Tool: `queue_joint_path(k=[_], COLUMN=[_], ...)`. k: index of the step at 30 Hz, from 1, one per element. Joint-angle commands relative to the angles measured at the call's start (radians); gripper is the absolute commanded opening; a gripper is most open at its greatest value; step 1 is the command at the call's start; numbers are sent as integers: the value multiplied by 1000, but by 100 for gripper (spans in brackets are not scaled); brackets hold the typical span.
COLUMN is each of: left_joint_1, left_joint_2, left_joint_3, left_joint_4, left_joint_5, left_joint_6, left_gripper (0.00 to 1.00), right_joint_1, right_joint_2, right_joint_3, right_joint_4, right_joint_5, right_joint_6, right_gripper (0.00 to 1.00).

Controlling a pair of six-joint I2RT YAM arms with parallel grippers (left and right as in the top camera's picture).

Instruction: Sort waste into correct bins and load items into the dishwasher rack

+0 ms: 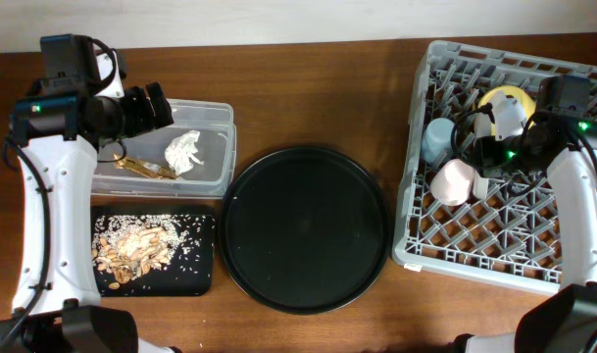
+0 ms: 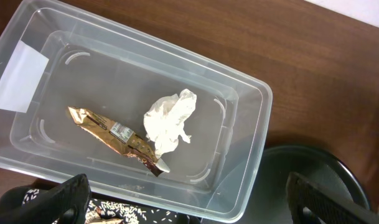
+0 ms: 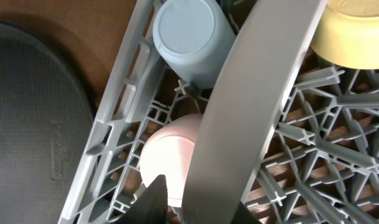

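Note:
The clear tub (image 1: 210, 110) holds the white napkin (image 1: 184, 151) and gold-brown wrapper (image 1: 146, 168). My left gripper (image 1: 151, 106) hovers open and empty over it. The left wrist view shows napkin (image 2: 170, 122), wrapper (image 2: 111, 132) and tub rim (image 2: 251, 93) between the spread fingers (image 2: 189, 186). Tan scraps (image 1: 131, 247) lie in the shallow black tray (image 1: 205, 284). My right gripper (image 1: 489, 152) is opening around the grey-white plate (image 3: 257, 93), held on edge in the rack (image 1: 474, 245). Blue cup (image 3: 189, 37), pink cup (image 3: 167, 155) and yellow bowl (image 3: 357, 31) sit in the rack. The chopsticks are out of view.
The large round black tray (image 1: 306, 227) lies mid-table between the bins and the rack. The rack's left wall (image 3: 114, 137) stands close beside that tray (image 3: 33, 106). Brown wooden table surrounds everything.

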State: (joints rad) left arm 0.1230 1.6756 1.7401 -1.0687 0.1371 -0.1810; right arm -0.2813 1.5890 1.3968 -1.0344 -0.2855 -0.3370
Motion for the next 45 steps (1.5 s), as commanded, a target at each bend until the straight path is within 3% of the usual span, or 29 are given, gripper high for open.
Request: queue_joint_path(k=[1,3,4,8,12,14,15,19,22,24,27,28,40,43,45], left_joint_1=[3,3,3,3,3,3,3,3,3,3,3,3,3,3,3], left_joint_2=[-2,-2,-2,-2,-2,-2,-2,-2,-2,-2,-2,-2,-2,-2,-2], left_joint_3=[2,2,2,2,2,2,2,2,2,2,2,2,2,2,2], left_joint_4=[1,1,0,1,1,1,1,0,1,1,1,1,1,1,0], left_joint_5=[-4,-4,-4,-4,-4,-4,-4,-4,-4,-4,-4,-4,-4,-4,-4], left_joint_6=[-9,-9,-9,-9,-8,-8,-9,-9,-9,-8,-8,-9,-9,-9,-9], left_gripper=[99,99,99,99,99,99,99,99,99,99,99,99,99,99,99], right_joint_1=[5,5,5,5,19,100,162,388,526,558,556,553,443,438,438], right_joint_2=[6,6,5,0,-6,-15,-24,-22,16,44,95,111,296,330,331], right_joint_3=[2,2,9,143,404,532,545,502,410,333,212,185,137,137,137], right_joint_4=[2,3,3,-26,-167,-298,-329,-341,-311,-238,-89,-56,53,66,65], right_joint_5=[9,9,10,76,101,70,81,197,406,421,429,441,508,506,504], right_joint_6=[5,6,20,77,222,294,360,555,748,765,765,766,806,806,806], right_gripper=[31,35,57,72,71,66,61,59,59,58,30,27,34,31,23])
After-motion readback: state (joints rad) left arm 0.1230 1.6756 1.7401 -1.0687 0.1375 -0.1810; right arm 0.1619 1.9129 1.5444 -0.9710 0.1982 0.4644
